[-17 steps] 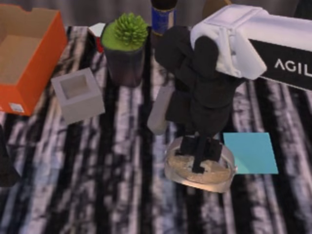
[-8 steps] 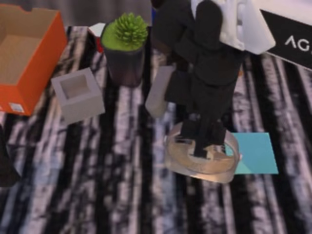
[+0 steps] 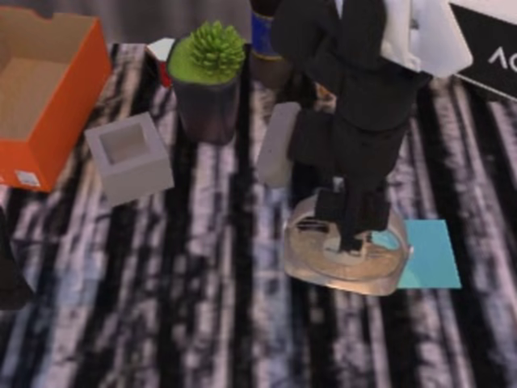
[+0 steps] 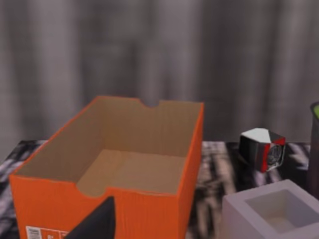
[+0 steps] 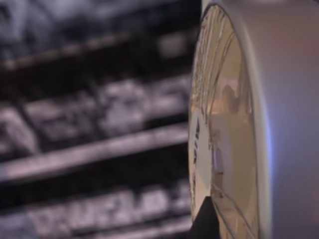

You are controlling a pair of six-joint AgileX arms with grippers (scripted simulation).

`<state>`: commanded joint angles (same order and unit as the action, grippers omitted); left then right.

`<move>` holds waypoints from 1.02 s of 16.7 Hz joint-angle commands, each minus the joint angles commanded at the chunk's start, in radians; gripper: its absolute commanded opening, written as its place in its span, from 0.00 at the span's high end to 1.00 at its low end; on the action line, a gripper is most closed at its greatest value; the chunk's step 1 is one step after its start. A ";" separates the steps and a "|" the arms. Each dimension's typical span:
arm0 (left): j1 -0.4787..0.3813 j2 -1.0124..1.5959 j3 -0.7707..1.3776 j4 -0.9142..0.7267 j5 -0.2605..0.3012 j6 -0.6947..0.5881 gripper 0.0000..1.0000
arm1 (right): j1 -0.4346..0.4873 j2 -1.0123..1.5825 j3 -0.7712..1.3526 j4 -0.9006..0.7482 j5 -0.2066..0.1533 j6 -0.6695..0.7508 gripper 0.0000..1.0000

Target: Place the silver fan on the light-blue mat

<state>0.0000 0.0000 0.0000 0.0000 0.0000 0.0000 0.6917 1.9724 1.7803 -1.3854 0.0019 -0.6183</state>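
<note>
Rightward goes the silver fan (image 3: 346, 257), carried a little further than half a second back, so its far rim now overlaps the near edge of the light-blue mat (image 3: 432, 255), where a second ago it only just reached the sheet. The right arm has swung with it, and more of the dark-blue bottle (image 3: 266, 36) at the back shows again.

Underfoot is the striped black-and-white cloth (image 3: 161, 307) covering the table, with a grey curtain-like backdrop (image 4: 149, 50) behind it in the left wrist view. The right gripper (image 3: 353, 214) reaches straight down onto the fan, fingers closed on its rim; the right wrist view shows the shiny cage (image 5: 224, 134) filling the right side of the frame, tilted off level. The left arm is parked at the left edge, only a dark sliver of it showing, and I cannot tell how its fingers stand.

For room: the mat's right half lies bare, and the cloth in front of and right of it is open. Behind the fan stands a pale grey block (image 3: 277, 145), part of the right arm. Further left sit the potted succulent (image 3: 208, 77), a grey open cube (image 3: 129, 158), the orange box (image 3: 48, 97) and a small red-and-white object (image 4: 262, 149), all well apart from the mat.
</note>
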 joint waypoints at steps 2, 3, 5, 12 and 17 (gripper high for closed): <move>0.000 0.000 0.000 0.000 0.000 0.000 0.00 | -0.048 -0.017 -0.012 -0.006 0.000 -0.090 1.00; 0.000 0.000 0.000 0.000 0.000 0.000 0.00 | -0.075 -0.027 -0.021 -0.009 0.000 -0.146 1.00; 0.000 0.000 0.000 0.000 0.000 0.000 0.00 | -0.135 -0.050 -0.040 -0.016 0.000 -0.267 1.00; 0.000 0.000 0.000 0.000 0.000 0.000 0.00 | -0.289 -0.120 -0.092 -0.024 -0.001 -0.548 1.00; 0.000 0.000 0.000 0.000 0.000 0.000 0.00 | -0.286 -0.116 -0.092 -0.019 -0.001 -0.547 1.00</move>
<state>0.0000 0.0000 0.0000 0.0000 0.0000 0.0000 0.4059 1.8563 1.6878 -1.4046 0.0013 -1.1654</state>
